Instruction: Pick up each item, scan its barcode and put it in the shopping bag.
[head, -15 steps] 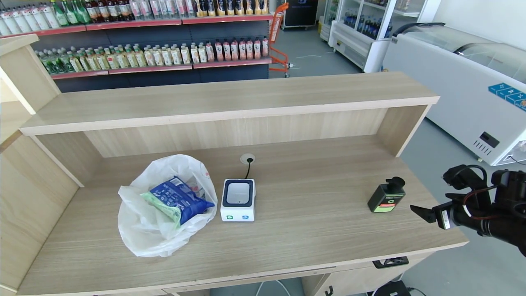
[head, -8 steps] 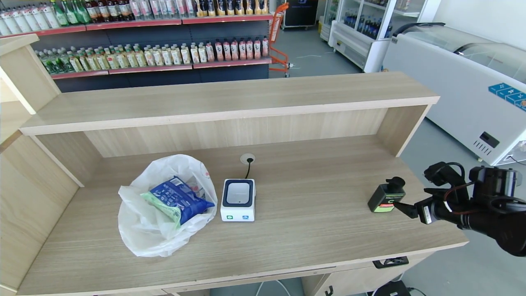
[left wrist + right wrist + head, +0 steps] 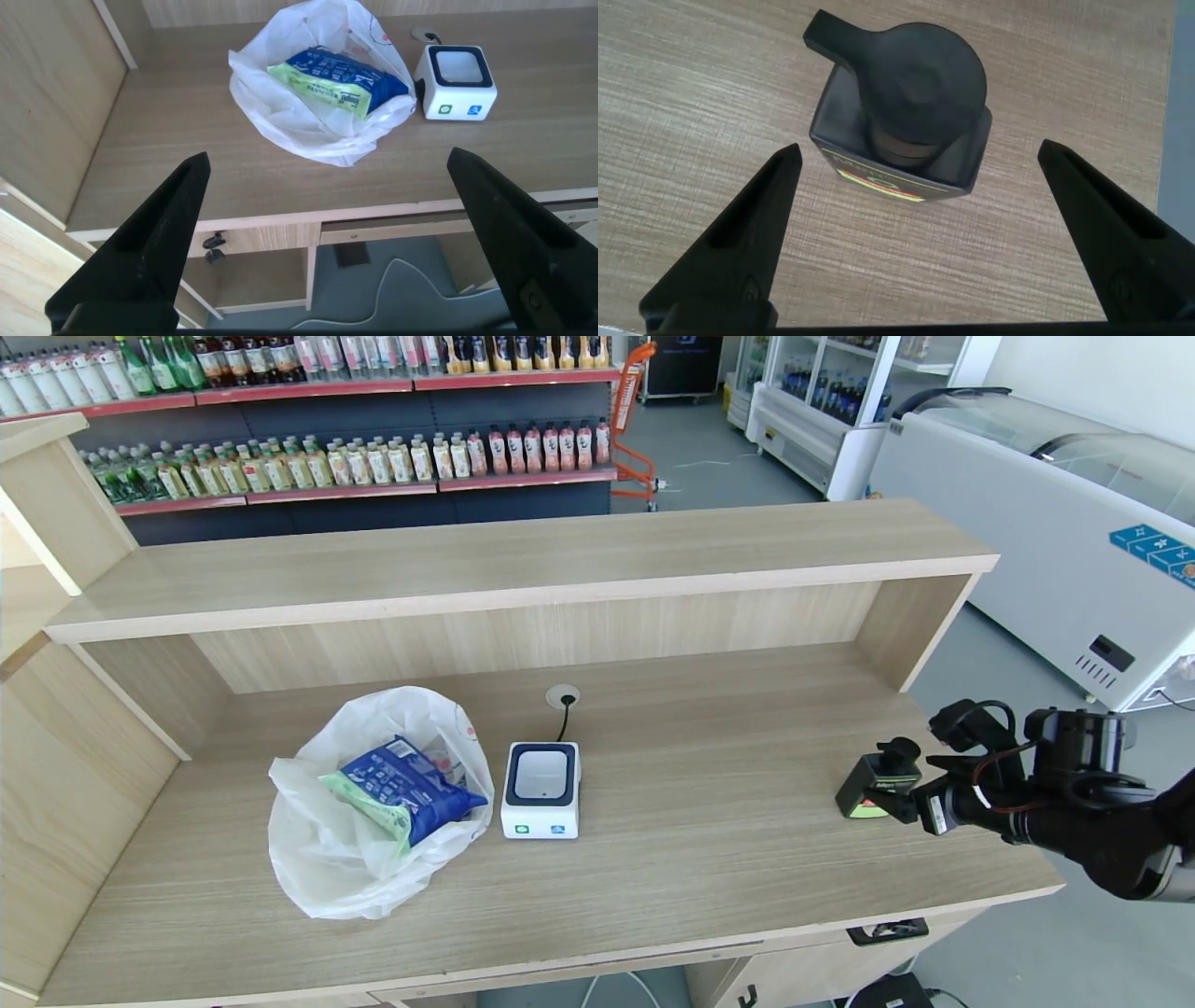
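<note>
A dark pump bottle (image 3: pixel 876 787) with a green and red label stands near the right end of the wooden counter (image 3: pixel 709 803). My right gripper (image 3: pixel 894 795) is open, its fingers level with the bottle on either side; from the wrist, the bottle (image 3: pixel 901 117) lies between the two fingers (image 3: pixel 729 257). The white barcode scanner (image 3: pixel 541 790) sits mid-counter. Left of it the white shopping bag (image 3: pixel 308 831) holds a blue packet (image 3: pixel 406 787) and a green one. My left gripper (image 3: pixel 327 243) hangs open off the counter's front edge, looking at the bag (image 3: pixel 299 121) and scanner (image 3: pixel 455 82).
A raised shelf (image 3: pixel 523 569) runs along the back of the counter, with side panels at both ends. A cable port (image 3: pixel 562 696) lies behind the scanner. Store shelves with bottles and freezers stand beyond.
My right gripper has moved left and forward from beyond the counter's right edge, so its open fingers now flank the pump bottle. The bottle, bag and scanner have not moved.
</note>
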Available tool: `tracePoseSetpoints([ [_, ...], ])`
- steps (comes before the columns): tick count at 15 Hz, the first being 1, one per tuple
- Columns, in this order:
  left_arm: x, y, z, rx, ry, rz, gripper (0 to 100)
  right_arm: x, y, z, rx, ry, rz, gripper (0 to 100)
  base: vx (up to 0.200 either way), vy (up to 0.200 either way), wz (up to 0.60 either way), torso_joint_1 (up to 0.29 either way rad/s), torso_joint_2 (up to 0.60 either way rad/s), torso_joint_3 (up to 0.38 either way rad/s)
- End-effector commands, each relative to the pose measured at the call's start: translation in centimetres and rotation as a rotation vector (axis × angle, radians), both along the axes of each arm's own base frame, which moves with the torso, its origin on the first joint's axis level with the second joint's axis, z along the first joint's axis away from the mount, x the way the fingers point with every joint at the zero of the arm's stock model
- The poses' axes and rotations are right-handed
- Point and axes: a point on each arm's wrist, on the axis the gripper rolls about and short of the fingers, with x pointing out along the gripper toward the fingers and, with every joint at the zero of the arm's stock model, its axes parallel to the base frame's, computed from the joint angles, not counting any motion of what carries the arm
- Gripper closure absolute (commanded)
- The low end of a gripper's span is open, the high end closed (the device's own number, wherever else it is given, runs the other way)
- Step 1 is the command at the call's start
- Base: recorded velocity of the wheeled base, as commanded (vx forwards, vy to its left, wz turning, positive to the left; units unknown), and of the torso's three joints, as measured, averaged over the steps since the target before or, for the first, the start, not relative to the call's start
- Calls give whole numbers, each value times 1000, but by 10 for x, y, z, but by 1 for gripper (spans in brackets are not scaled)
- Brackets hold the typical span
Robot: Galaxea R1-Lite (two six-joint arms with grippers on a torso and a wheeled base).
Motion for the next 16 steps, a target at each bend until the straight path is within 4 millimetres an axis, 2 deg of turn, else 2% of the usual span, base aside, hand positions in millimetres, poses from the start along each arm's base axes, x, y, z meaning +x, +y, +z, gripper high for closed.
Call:
tracePoseSetpoints([
  [1, 0, 0, 0, 0, 0, 0, 0, 4, 1, -6, 7, 13, 15, 0, 0, 0, 0, 0, 0, 0],
  [16, 0, 0, 0, 0, 0, 0, 0, 36, -1, -34, 110, 8, 187, 0, 0, 0, 0, 0, 0, 0],
])
